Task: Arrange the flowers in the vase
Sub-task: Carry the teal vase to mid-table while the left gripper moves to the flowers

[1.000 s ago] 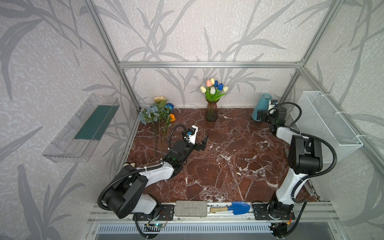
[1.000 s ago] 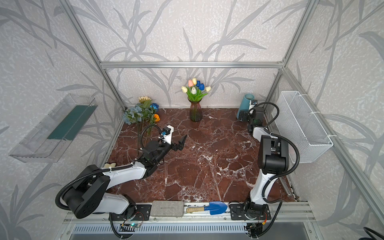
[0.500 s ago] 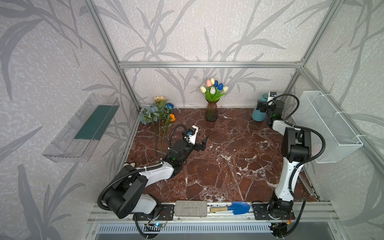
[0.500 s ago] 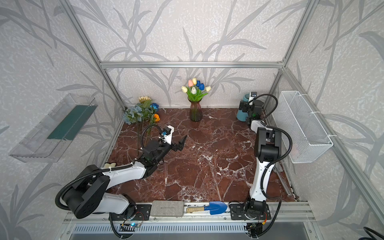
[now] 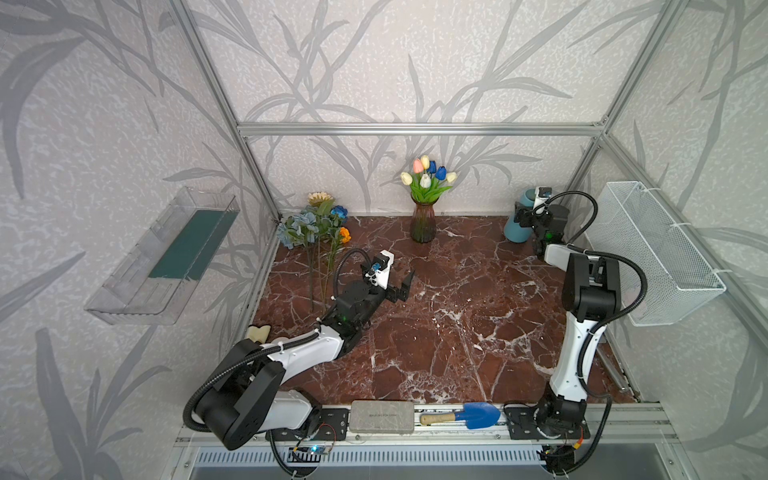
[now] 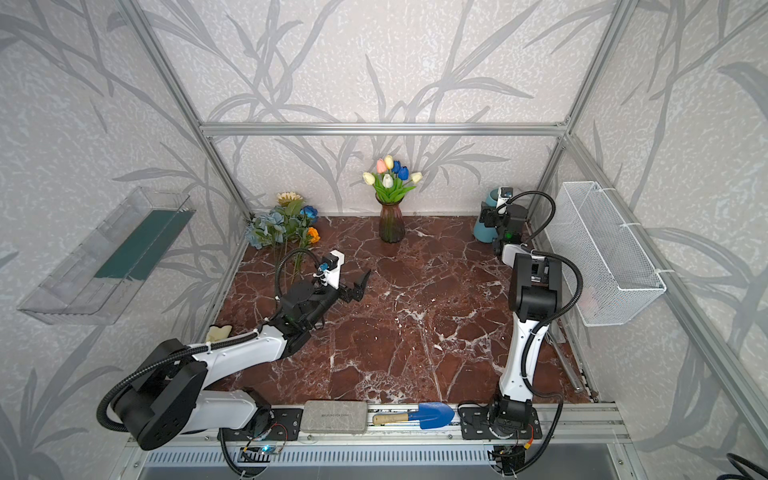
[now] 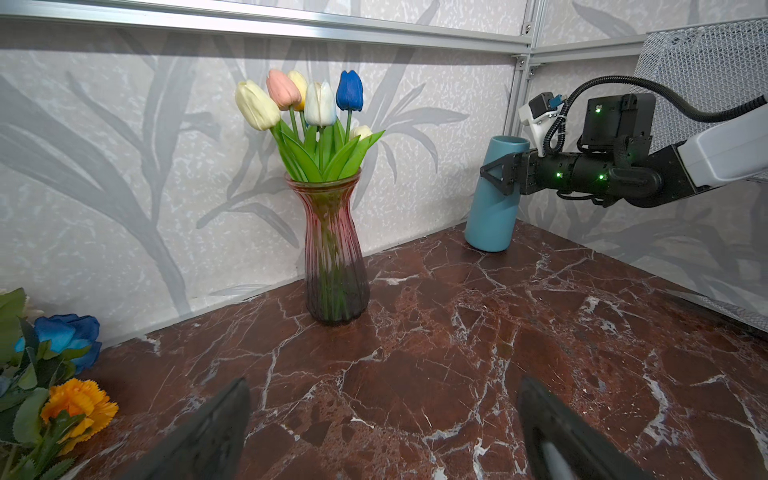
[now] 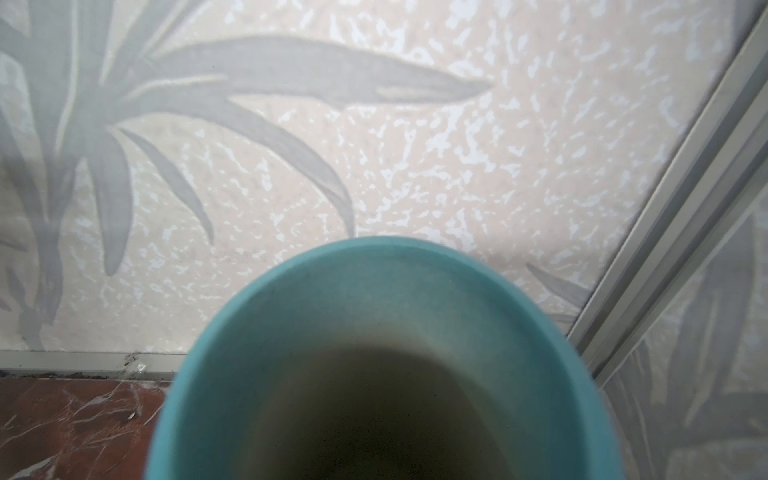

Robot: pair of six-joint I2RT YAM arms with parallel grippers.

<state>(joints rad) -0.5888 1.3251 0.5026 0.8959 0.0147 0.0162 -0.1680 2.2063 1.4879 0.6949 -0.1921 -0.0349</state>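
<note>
An empty teal vase stands in the back right corner. My right gripper straddles its upper part, one finger lying against its side; its wrist view looks straight into the vase's mouth. The loose flowers, blue roses, a cream daisy and an orange bloom, lean in the back left corner. Tulips stand in a red glass vase at the back middle. My left gripper hovers open and holds nothing over the marble, short of the red vase.
A white wire basket hangs on the right wall and a clear tray on the left wall. A grey block and a blue trowel lie on the front rail. A cream object sits at the left edge.
My right arm swung forward from beside the teal vase until the gripper came round it, and the jaws narrowed. The left arm has stayed still.
</note>
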